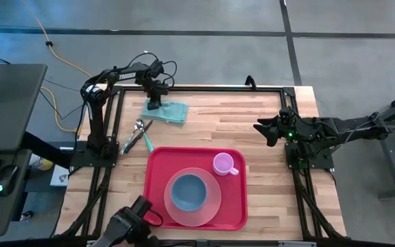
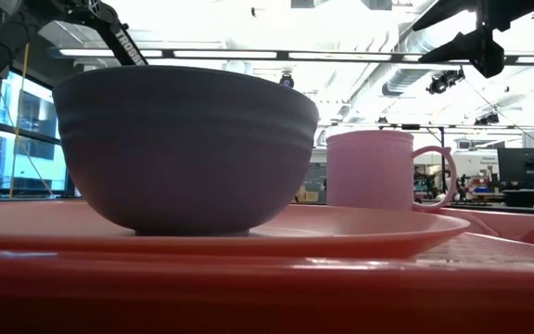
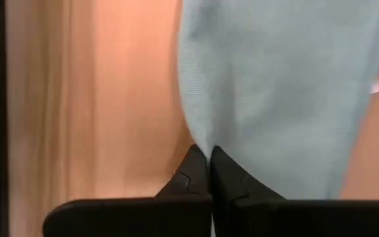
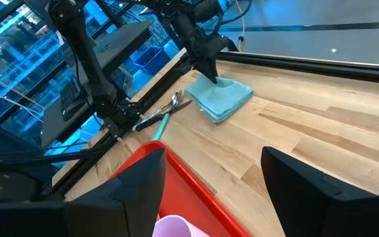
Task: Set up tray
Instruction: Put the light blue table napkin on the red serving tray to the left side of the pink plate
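A folded teal cloth napkin [image 1: 166, 111] lies flat on the wooden table beyond the red tray [image 1: 158, 165]. My left gripper [image 1: 155, 103] stands over the napkin's far left part, shut on it. The tray carries a round pink plate [image 1: 211, 206] with a blue bowl [image 1: 187, 191] on it, and a pink mug [image 1: 223, 164] stands near the tray's far right corner. My right gripper [image 1: 260, 128] waits open above the table's right side, clear of everything. My left gripper pinches the napkin between its two shut fingertips [image 3: 199, 172], at an edge of the cloth [image 3: 206, 141]. It comes from above, pointing down [image 4: 209, 74]. The napkin rests flat on the table; I cannot tell how many layers are caught.
A spoon, a dark knife and a teal-handled utensil [image 1: 138, 135] lie in a bunch on the table left of the tray, near the napkin. Bare wood [image 1: 238, 120] lies between the napkin and my right gripper. Black frame rails [image 1: 204, 88] edge the table.
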Robot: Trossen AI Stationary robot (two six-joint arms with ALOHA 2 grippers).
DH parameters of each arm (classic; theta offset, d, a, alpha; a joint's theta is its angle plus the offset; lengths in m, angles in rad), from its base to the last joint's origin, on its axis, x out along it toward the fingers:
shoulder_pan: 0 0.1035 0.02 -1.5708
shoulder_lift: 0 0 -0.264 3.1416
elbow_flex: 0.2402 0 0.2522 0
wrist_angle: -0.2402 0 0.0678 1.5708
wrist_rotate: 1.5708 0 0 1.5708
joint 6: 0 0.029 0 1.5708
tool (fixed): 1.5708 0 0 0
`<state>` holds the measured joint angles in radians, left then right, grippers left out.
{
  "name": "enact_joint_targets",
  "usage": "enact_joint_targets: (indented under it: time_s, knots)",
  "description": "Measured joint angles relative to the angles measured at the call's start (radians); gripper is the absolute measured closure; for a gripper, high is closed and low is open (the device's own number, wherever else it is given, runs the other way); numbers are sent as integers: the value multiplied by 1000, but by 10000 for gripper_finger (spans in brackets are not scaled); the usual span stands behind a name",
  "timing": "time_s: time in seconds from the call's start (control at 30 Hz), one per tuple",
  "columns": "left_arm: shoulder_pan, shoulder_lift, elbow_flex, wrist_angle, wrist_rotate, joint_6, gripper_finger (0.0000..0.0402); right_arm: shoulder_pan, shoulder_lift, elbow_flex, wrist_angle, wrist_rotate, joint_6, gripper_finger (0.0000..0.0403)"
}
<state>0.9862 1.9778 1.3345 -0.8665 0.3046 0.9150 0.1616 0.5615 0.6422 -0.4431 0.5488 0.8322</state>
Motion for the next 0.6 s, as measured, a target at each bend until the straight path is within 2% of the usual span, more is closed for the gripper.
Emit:
enact_joint_targets:
  time_s: [0.27,0.43,0.6]
  knots:
    - [0,-103,107,-63,69,-39,382,0,0,0,0,-1,-15,171]
    - [-1,-217,124,-51,126,-112,382,0,0,0,0,-3,-28,171]
    - [-8,-365,125,-57,130,-169,383,0,0,0,0,-4,-40,171]
